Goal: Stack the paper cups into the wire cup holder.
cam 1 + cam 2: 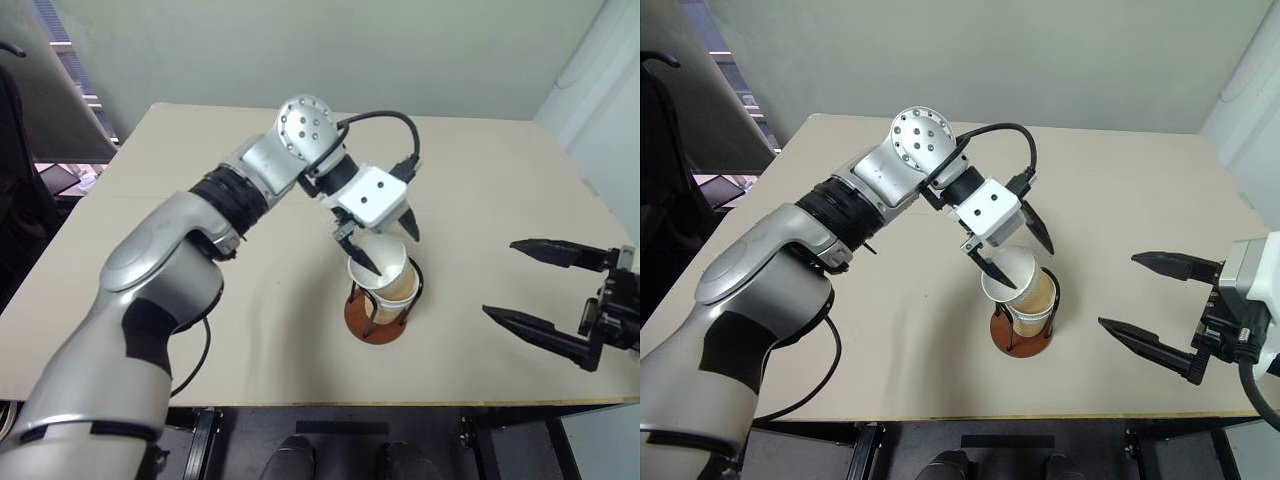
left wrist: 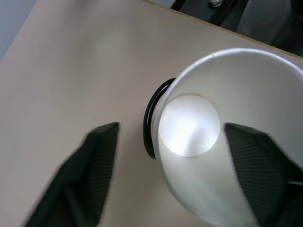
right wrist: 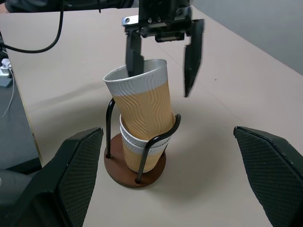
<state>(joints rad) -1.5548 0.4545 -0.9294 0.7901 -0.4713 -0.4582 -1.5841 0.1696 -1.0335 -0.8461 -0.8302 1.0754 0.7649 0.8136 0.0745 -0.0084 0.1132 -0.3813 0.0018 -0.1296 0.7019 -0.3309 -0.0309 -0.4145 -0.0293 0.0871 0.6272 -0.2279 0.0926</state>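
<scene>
Right wrist view, centre: tilted top paper cup [image 3: 142,106] shows the nested one's [image 3: 137,151] rim below it; left gripper [image 3: 163,61] and right gripper [image 1: 530,285] jaws open, empty.

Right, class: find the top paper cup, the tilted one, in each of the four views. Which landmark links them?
Left eye view: top paper cup, centre, under the left gripper.
Right eye view: just right of centre.
Left wrist view: right half, seen from above.
Right wrist view: centre, leaning.
Shared landmark: the wire cup holder, whose black loops flank the cup.

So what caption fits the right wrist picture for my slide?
Open left gripper hangs over the tilted top paper cup stacked in the wire cup holder.
</scene>
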